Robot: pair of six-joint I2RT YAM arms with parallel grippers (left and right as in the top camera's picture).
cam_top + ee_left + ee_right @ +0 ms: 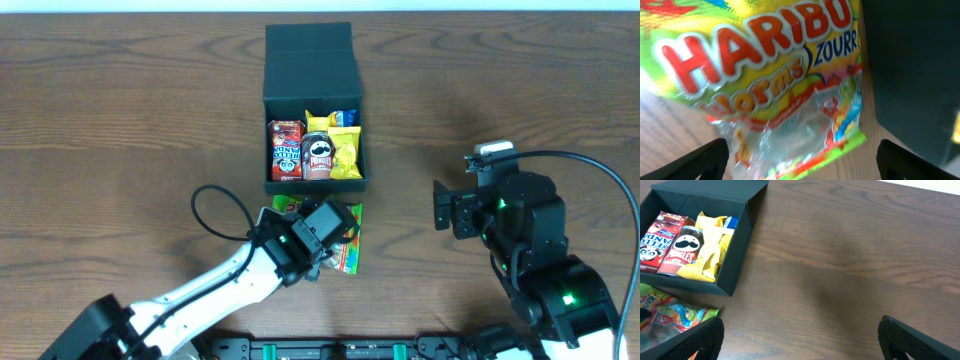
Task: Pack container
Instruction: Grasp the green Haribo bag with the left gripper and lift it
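Dark cardboard container point(310, 60) stands open on the bench point(500, 80); left hand point(802, 155) hovers spread over the Haribo bag point(755, 50), right hand point(800, 335) likewise spread.

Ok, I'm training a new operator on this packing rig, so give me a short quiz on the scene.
1. Which snack lies outside the square dark teal-black cardboard box? A red Hello Panda carton; B small Pringles can; C colourful plastic Haribo worms bag.
2. True or false: the left arm's jaws are shut on that bag.
3. Fill in: the box's hinged flap lid is ___.
Key: 1 C; 2 false; 3 open.
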